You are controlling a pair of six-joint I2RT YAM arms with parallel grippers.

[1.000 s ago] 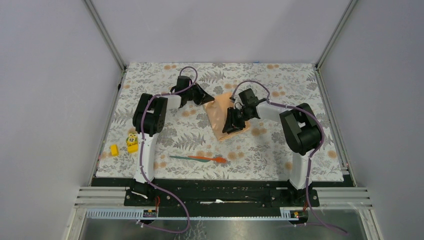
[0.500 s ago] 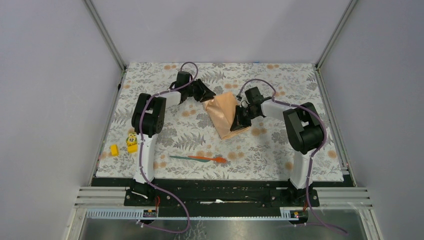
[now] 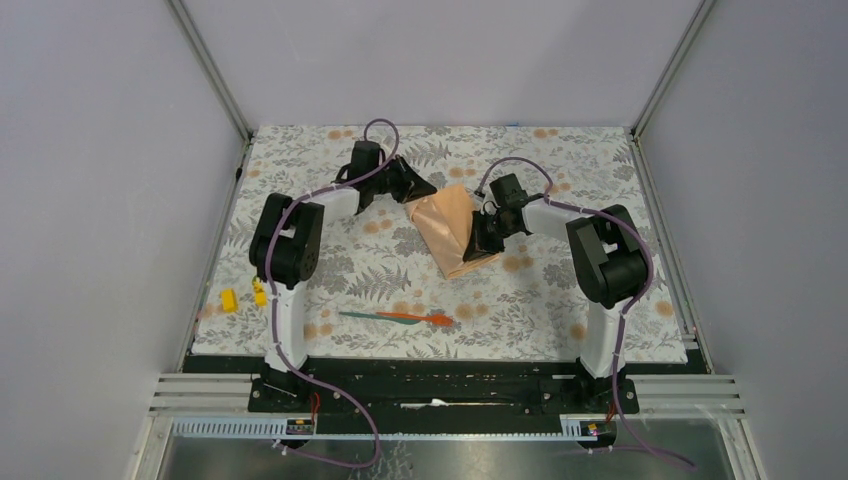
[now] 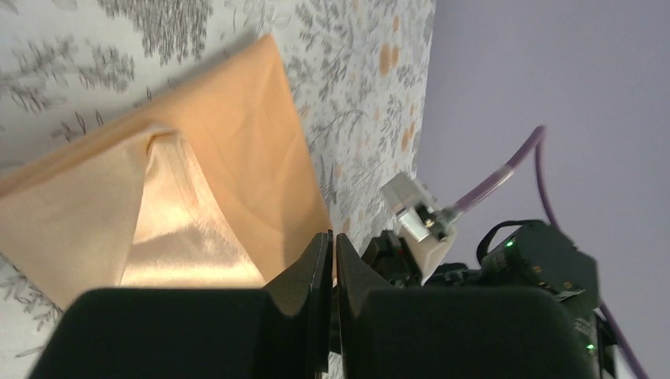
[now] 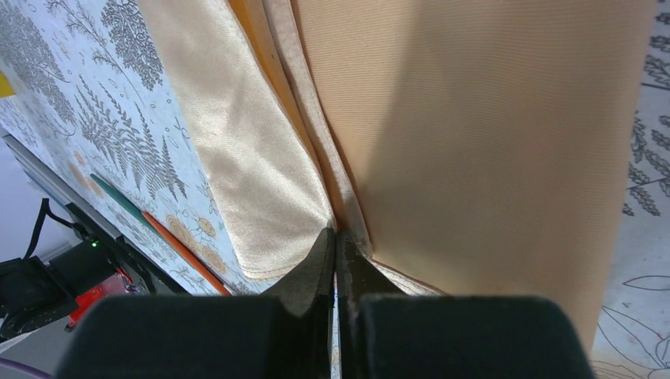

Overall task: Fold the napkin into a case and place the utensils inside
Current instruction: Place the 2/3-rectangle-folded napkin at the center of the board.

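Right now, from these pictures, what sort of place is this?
Probably a robot test cell: bare grey walls in a metal frame, the left arm and right arm bolted to a base rail, and a floral tablecloth staged as a dining table.

Left arm (image 3: 285, 245) half hides one yellow block (image 3: 259, 291); napkin (image 5: 474, 142) overruns wrist view.

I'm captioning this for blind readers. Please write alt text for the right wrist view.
The right gripper, shut, pinches the layered edge of a peach napkin that fills most of the frame. At the frame's left, a teal utensil and an orange utensil lie on the floral tablecloth.
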